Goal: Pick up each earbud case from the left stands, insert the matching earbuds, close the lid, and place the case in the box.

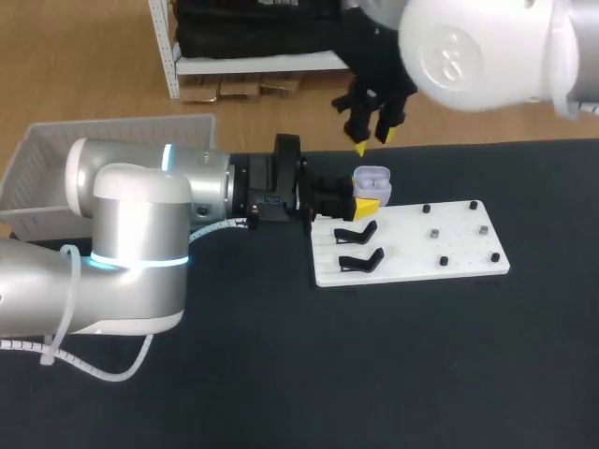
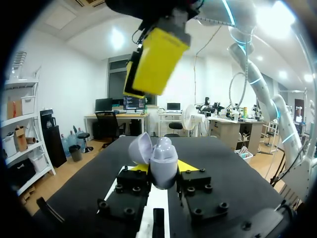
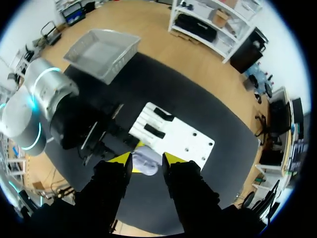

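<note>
Earbud case (image 1: 372, 177), pale lavender with its lid flipped open, sits just above the middle of the head view, off the stands and held over the upper left corner of the white board (image 1: 416, 245). The left claw (image 1: 365, 196) reaches in from the left side of the frame and has the case pinched between its 2 yellow tips, 1 on each side of the lower shell; its wrist camera shows the case upright between those tips. The right claw (image 1: 372, 141) comes in from the upper right and hangs directly over the case, its fingers spread apart with nothing seen between them. 2 black stands (image 1: 357, 232) lie bare on the left part of the board, just below the case. The white box (image 1: 47, 159) sits at the upper left of the dark bench (image 1: 281, 374), well apart from the case.
</note>
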Available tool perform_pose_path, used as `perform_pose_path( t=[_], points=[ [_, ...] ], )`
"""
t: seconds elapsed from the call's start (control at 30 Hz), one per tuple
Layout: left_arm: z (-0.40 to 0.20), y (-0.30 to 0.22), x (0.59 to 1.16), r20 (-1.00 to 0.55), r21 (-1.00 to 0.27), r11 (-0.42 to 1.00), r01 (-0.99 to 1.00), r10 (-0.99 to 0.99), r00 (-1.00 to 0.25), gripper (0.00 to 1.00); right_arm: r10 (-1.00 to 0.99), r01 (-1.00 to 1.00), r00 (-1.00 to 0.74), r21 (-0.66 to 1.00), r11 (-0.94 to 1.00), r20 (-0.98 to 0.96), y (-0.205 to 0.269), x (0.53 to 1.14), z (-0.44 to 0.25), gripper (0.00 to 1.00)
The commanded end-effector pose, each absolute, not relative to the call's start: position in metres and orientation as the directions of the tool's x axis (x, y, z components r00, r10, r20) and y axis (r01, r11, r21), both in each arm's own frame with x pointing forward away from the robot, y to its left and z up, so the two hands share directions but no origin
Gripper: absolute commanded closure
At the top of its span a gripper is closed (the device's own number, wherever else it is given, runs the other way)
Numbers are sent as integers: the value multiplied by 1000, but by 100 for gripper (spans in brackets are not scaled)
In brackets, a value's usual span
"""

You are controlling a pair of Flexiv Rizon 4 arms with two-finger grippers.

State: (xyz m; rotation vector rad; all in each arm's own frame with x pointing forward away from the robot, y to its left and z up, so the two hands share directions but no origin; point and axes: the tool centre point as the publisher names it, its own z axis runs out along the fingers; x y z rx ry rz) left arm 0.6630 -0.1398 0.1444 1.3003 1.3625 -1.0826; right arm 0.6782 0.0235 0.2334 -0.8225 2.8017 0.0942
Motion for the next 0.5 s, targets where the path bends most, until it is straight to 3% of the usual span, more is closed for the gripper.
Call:
perform_pose_path(
  t=[0.03,0.5],
  points=[
    [143,-139,662,-985,8,55,998,170,-1,100,-496,-512,-836,7,859,-236,14,701,218,62],
    [143,-139,662,-985,8,55,998,170,-1,100,-462,-471,-874,31,882,-150,5,714,176,61]
  ],
)
